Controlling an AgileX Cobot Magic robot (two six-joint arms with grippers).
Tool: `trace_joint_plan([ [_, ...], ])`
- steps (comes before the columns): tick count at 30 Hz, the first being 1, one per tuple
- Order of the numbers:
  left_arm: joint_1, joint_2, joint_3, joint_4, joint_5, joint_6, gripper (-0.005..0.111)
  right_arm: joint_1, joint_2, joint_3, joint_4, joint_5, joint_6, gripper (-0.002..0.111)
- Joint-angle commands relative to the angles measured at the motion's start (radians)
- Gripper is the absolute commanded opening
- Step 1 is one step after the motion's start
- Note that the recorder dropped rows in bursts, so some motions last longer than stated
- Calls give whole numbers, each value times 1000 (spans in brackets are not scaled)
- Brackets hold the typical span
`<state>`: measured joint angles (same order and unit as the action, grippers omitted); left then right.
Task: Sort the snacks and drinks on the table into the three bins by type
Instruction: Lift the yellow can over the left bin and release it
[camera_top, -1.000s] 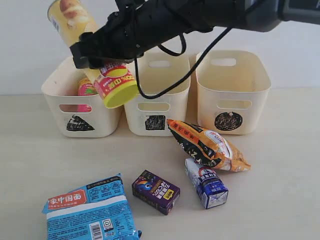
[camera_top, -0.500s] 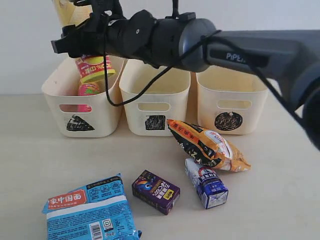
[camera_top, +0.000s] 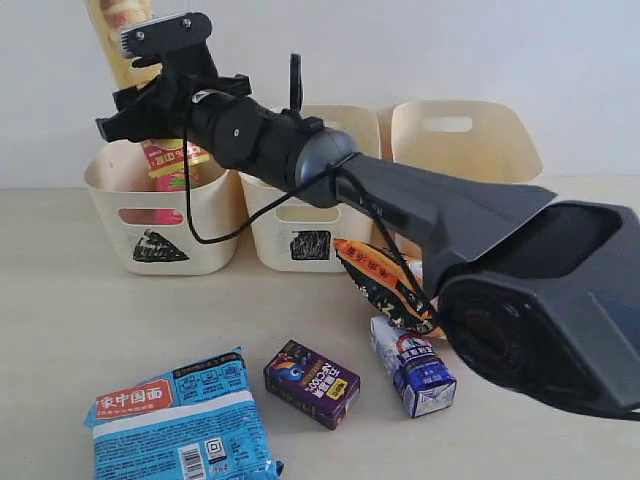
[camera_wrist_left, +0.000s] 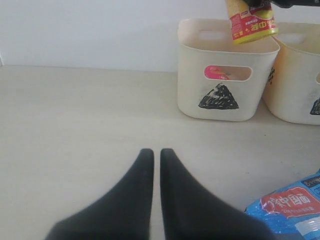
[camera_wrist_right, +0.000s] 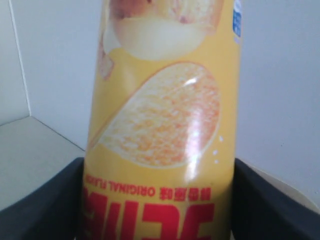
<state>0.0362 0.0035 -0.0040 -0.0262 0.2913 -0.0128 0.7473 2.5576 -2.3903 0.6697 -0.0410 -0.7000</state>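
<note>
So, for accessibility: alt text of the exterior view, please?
The right gripper holds a yellow chip tube over the triangle bin, a pink tube inside. A blue packet, an orange bag and two cartons lie on the table.

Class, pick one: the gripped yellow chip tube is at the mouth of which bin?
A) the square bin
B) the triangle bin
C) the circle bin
B: the right gripper holds the yellow chip tube lid-down at the rim of the triangle bin.

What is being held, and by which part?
The right hand clamps the yellow chip tube by the sides of its body, lid end down over the triangle bin. The left hand is shut, empty.
</note>
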Motion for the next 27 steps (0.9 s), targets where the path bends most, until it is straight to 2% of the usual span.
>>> trace_joint_plan([
  [1,1,-4,4,-11,1,3,4,0,39,-45,1,-35,-14,0],
  [3,1,-4,4,-11,1,3,4,0,46,-45,1,-38,-17,3],
  [4,1,-4,4,-11,1,3,4,0,46,-45,1,-38,-17,8],
  [6,1,-4,4,-11,1,3,4,0,47,-45,1,-27,-17,22],
  [11,1,-4,4,-11,1,3,4,0,47,-45,-1,-16,-17,67],
  [13,1,-4,4,-11,1,3,4,0,47,-45,-3,-14,-17,74],
  [18,1,-4,4,-11,1,3,4,-5,47,-45,-3,5,-17,74],
  [22,1,-4,4,-11,1,3,4,-17,19,-45,-5,160,-38,74],
  [23,1,-4,4,-11,1,3,4,-20,5,-45,-12,210,-40,70],
  [25,1,-4,4,-11,1,3,4,-20,-43,-45,-102,362,-39,50],
  [26,1,-4,4,-11,1,3,4,-20,-74,-45,-137,492,-39,30],
  [27,1,-4,4,-11,1,3,4,-20,-97,-45,-159,586,-39,14],
])
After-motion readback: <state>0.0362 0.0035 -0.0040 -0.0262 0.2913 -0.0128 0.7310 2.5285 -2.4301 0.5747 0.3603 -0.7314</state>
